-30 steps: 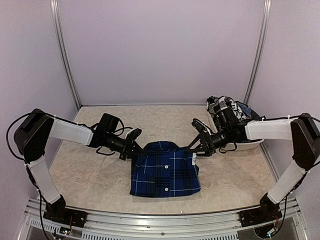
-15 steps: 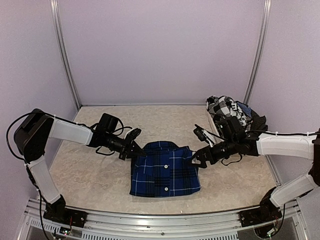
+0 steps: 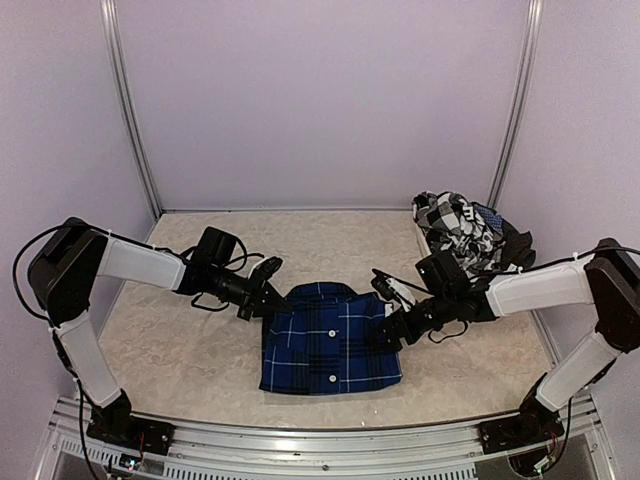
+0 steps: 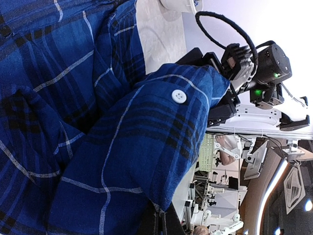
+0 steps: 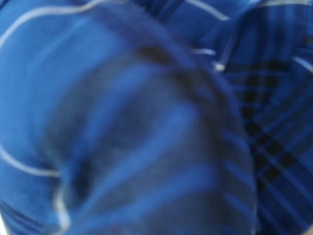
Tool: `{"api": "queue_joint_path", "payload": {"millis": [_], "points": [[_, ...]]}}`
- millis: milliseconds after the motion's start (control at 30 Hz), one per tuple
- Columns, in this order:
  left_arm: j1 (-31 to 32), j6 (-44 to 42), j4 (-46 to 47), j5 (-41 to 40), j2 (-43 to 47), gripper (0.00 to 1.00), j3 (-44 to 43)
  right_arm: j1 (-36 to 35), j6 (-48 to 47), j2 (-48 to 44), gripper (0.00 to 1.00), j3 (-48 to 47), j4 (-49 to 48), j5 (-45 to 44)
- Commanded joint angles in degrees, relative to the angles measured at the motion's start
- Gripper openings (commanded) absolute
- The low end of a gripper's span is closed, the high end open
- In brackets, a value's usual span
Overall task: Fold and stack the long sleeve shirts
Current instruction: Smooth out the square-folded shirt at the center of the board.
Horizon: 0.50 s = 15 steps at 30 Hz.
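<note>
**Blue plaid shirt folded mid-table, a claw at each side**

We see the blue shirt [image 3: 330, 345] lying near the middle of the table [image 3: 190, 350]. It is folded into a rough rectangle, with the collar toward the far wall and the buttoned front facing up. The cloth is a royal blue woven plaid crossed by dark bands and thin white lines. It looks soft and a little rumpled along its edges. A small round white button [image 4: 179, 96] shows on a raised fold.

The left claw [image 3: 275, 303] is closed on the cloth at the shirt's far left corner, beside the collar. The right claw [image 3: 388, 325] sits at the shirt's right edge with its jaws spread wide. Its own camera shows only blurred blue cloth, so we cannot tell whether it grips anything.

The checked shirt [image 3: 455, 222], black and white, lies crumpled in a heap at the far right, well apart from the blue one.
</note>
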<state>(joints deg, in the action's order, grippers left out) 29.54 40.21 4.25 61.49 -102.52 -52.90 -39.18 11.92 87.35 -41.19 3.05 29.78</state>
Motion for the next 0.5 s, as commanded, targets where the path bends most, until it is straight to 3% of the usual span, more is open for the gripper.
{"api": "queue_joint_path", "payload": {"millis": [0,133,300,333,467], "points": [[-1.0,-0.7,1.5,0.3,-0.1,0.00,1.0,-1.2,-1.8,1.2,0.74,1.2,-5.2,4.3],[-1.7,-0.4,1.7,-0.6,0.3,0.00,1.9,-1.2,-1.5,1.2,0.55,1.6,-6.4,9.6],[-3.7,0.2,2.1,-2.2,2.8,0.00,3.3,-1.2,0.0,-0.6,0.05,1.2,-5.3,12.7],[-3.9,0.2,2.0,-2.4,3.1,0.00,3.3,-1.2,0.5,-0.7,0.00,0.7,-4.6,13.0],[-4.6,0.6,2.2,-3.3,4.1,0.00,3.3,-1.1,3.4,0.5,0.00,-2.8,-0.5,15.7]]}}
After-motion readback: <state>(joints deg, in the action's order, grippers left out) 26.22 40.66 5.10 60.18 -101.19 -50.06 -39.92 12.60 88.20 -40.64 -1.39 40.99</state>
